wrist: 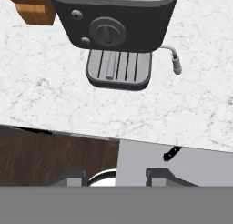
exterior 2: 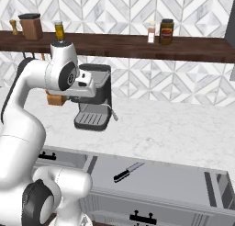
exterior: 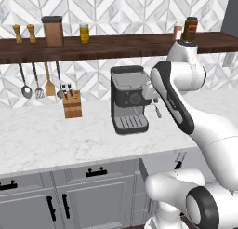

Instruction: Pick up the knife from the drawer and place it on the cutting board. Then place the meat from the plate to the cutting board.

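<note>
Below the bench (exterior 2: 174,128) our open drawer (exterior 2: 174,181) holds just the knife (exterior 2: 128,171); our tool's (wrist: 116,176) gap looks wide open, nothing gripped.

base views flank arm | hand view downward | shared: coffee machine (exterior: 129,98)

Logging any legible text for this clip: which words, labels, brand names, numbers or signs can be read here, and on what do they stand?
No readable text anywhere.
The coffee machine has a dial and buttons but no brand name or markings.
The dark jar and small bottle on the shelf carry label bands too small and blurred to read.
The knife in the drawer shows no marking.
</note>
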